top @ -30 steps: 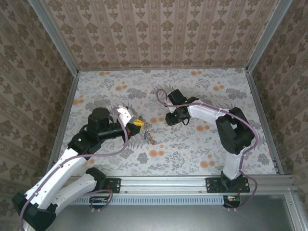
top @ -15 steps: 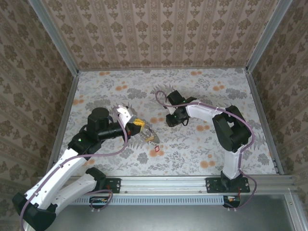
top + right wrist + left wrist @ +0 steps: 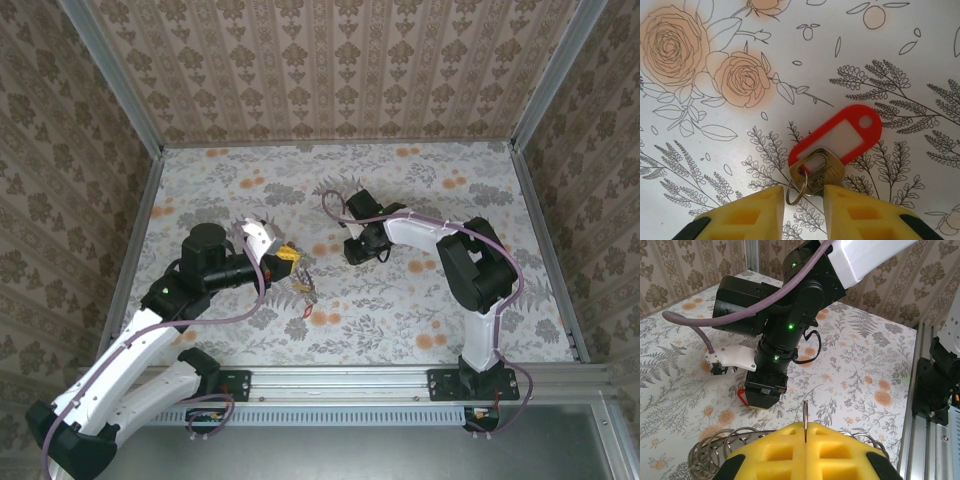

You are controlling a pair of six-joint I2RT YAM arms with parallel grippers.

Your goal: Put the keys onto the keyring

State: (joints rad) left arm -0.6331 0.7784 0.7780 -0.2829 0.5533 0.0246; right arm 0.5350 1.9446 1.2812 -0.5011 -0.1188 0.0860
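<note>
— Near the middle of the tabletop (image 3: pixel 420 190), what do the right fingers (image 3: pixel 750 215) have?
— Seen from the right wrist, they are drawn close to the key (image 3: pixel 816 172) with the red tag (image 3: pixel 840 132). They stand open at its brassy head and the little ring (image 3: pixel 796 189) on it, and the tag lies flat on the flower print. From overhead that key is too small to make out.
— And the left side?
— The left wrist view shows the left fingers (image 3: pixel 775 455) pressed together on a thin sliver of metal that stands up in their seam. The wire coils of the keyring (image 3: pixel 715 452) spill out to either side behind them. From overhead, the keyring hangs from those fingers as a thin dark strand, left of the middle, towards the near edge.
— Do the two pairs of fingers touch?
— No, they are apart. The left wrist view looks straight at the right fingers, low over the tabletop, with a bit of red at their side.
— Is there room to move?
— Bare tabletop runs to the far edge, the right edge and both far corners. Papered walls (image 3: pixel 340 70) close three sides. A metal rail (image 3: pixel 400 385) carrying the arm bases runs along the near edge.
</note>
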